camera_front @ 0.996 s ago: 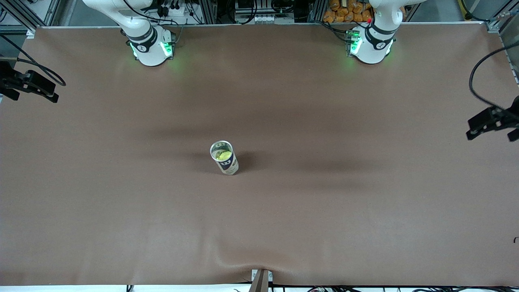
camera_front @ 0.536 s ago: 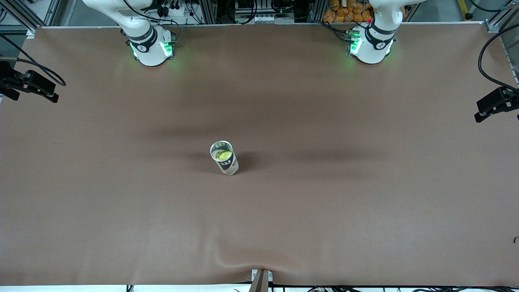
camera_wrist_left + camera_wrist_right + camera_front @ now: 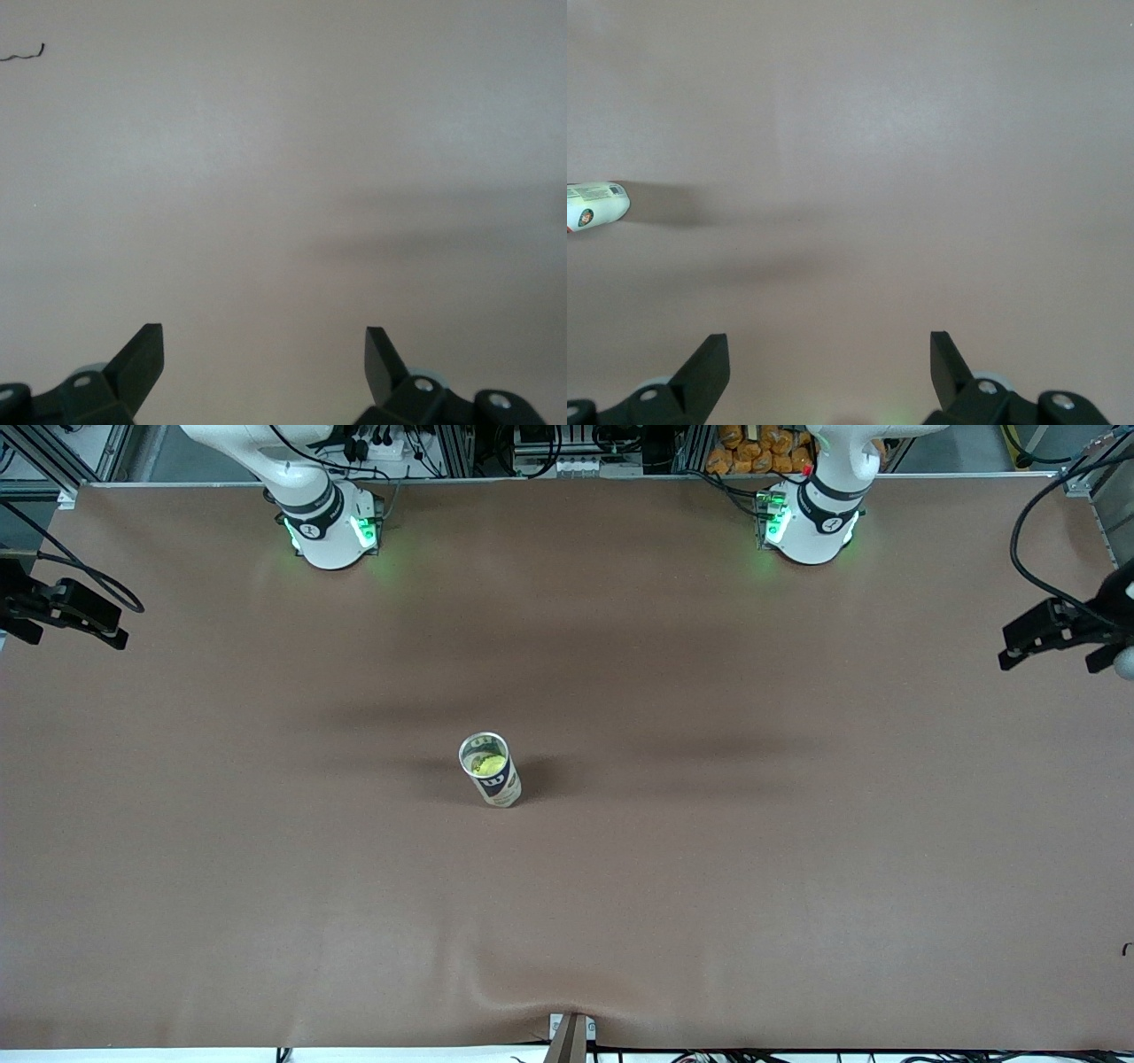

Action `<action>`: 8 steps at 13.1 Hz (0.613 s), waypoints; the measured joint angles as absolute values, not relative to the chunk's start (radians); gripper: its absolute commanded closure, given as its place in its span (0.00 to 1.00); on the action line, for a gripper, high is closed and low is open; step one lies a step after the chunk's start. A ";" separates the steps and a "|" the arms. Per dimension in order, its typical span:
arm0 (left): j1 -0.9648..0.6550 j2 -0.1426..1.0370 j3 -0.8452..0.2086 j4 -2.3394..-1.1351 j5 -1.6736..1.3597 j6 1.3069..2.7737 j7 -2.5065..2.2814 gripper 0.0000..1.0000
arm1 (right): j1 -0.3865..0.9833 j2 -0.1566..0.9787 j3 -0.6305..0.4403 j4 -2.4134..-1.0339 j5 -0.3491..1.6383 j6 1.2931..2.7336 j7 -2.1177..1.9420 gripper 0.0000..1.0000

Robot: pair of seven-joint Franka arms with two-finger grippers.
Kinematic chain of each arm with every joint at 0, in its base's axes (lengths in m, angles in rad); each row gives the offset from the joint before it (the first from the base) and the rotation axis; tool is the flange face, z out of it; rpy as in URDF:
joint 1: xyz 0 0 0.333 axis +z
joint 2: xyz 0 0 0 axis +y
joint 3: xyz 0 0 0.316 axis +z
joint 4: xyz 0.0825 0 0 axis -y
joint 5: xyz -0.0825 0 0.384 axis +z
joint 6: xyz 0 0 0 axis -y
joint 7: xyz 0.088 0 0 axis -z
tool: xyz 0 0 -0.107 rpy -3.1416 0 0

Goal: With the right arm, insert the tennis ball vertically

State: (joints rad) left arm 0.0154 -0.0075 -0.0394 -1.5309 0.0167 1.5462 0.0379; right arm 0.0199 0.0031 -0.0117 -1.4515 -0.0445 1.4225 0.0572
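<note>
A tennis ball can (image 3: 496, 781) stands upright in the middle of the brown table, its mouth open. A yellow-green tennis ball (image 3: 487, 763) lies inside it. My right gripper (image 3: 106, 627) hangs over the table's edge at the right arm's end, open and empty. In the right wrist view its fingers (image 3: 709, 363) are spread wide over bare cloth, with the can (image 3: 598, 205) at the picture's edge. My left gripper (image 3: 1019, 646) hangs over the left arm's end, also open and empty (image 3: 264, 341).
The brown cloth (image 3: 709, 886) has a wrinkle near its front edge, by a small camera mount (image 3: 570, 1036). A short black thread (image 3: 1127, 949) lies near the left arm's end. Both arm bases (image 3: 330, 531) glow green on the sides facing each other.
The left gripper has drifted toward the robots' edge of the table and a little inward. The right gripper, the can and the ball have not moved.
</note>
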 measured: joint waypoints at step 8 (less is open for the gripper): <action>0.004 -0.141 -0.072 -1.682 0.016 1.575 0.006 0.00 | 0.020 0.003 -0.012 -1.452 -0.044 1.422 0.057 0.00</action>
State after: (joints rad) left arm 0.0042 -0.1407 -0.0724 -1.6816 0.0155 1.5750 0.0059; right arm 0.0199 0.0031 -0.0117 -1.4515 -0.0445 1.4224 0.0572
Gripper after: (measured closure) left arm 0.000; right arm 0.000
